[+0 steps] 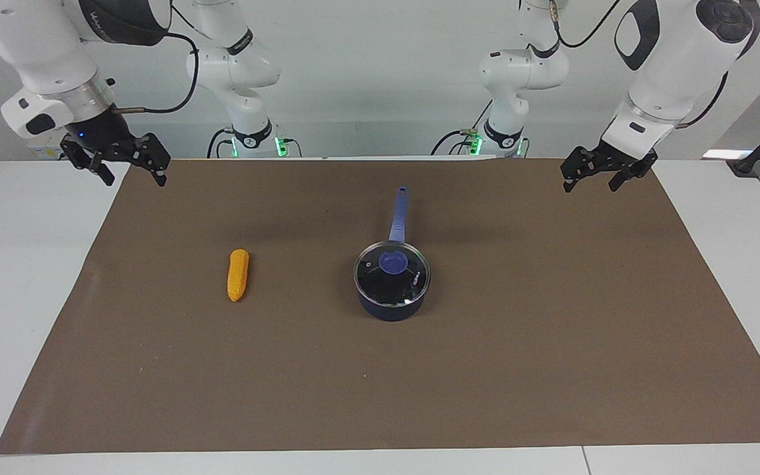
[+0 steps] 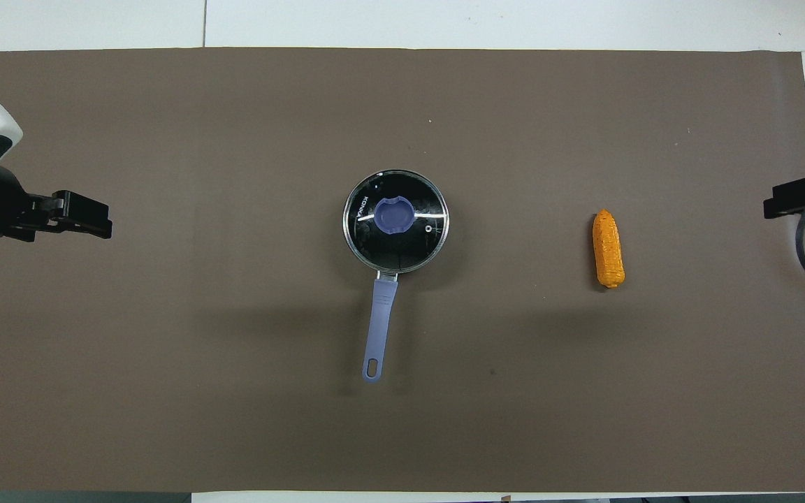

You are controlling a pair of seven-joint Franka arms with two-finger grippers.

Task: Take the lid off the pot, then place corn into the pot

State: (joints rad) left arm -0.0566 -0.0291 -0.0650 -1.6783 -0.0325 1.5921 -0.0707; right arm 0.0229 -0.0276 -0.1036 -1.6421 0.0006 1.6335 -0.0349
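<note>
The pot (image 1: 390,307) stands mid-mat, its long blue handle (image 1: 398,214) pointing toward the robots. The glass lid (image 1: 392,276) with its blue knob (image 1: 393,262) sits on it. In the overhead view the lid (image 2: 395,241) covers the pot, and only the pot's handle (image 2: 380,321) shows. The corn (image 1: 238,275) lies on the mat toward the right arm's end, also seen from overhead (image 2: 608,249). My right gripper (image 1: 134,173) hangs open over the mat's edge at its own end (image 2: 787,197). My left gripper (image 1: 590,185) hangs open over the mat at its end (image 2: 95,222). Both are empty.
A brown mat (image 1: 485,369) covers most of the white table (image 1: 17,277). Nothing else lies on it.
</note>
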